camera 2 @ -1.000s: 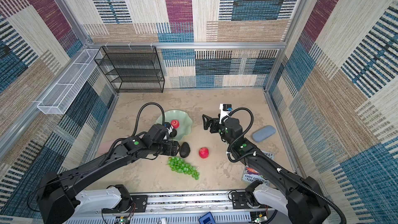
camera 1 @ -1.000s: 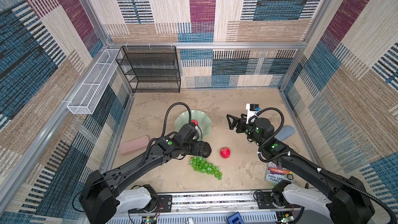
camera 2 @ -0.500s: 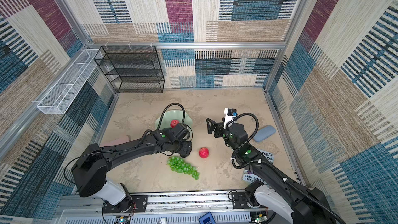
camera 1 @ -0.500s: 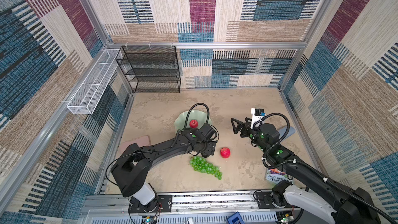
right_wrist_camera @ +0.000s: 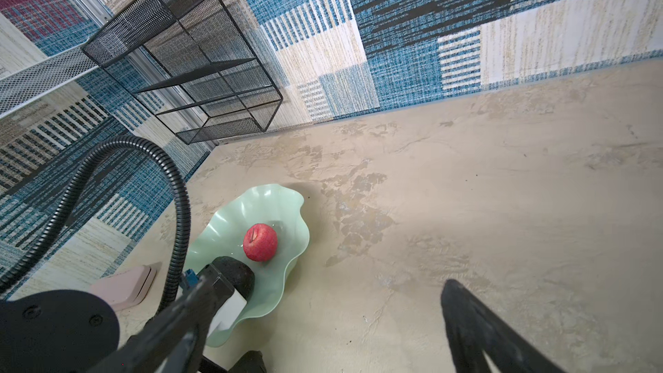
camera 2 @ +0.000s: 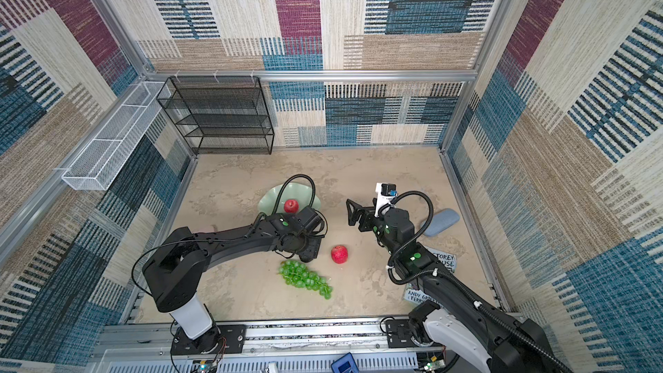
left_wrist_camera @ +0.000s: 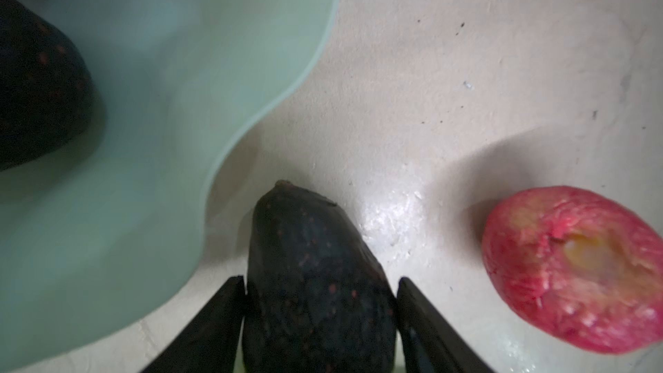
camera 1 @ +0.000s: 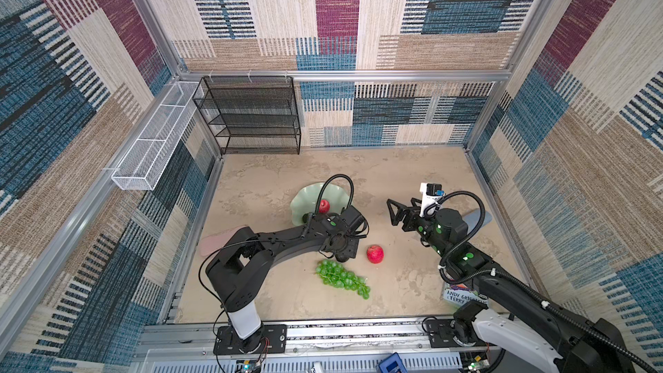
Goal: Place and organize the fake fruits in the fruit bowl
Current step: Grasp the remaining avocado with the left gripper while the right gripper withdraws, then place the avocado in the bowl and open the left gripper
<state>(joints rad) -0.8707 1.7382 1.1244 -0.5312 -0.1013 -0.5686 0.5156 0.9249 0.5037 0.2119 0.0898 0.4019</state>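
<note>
left gripper point(left_wrist_camera: 320, 280) is closing onto the avocado point(left_wrist_camera: 308, 245) beside the fruit bowl point(left_wrist_camera: 150, 130); right gripper point(camera 1: 392, 212) stands open.

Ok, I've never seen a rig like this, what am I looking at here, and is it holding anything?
This is a robot with two black arms, a left arm and a right arm, mounted beside a beige table. Two pictures look down from overhead and are nearly identical; the other two come from a camera on each wrist. The left gripper has its jaws closing on a dark pebbly pear-shaped avocado lying just outside the pale mint-green bowl with a wavy rim. The right gripper is open and empty. In the bowl sit a glossy red apple and a second dark avocado. Loose on the table: another red apple and a bunch of translucent green grapes.
</note>
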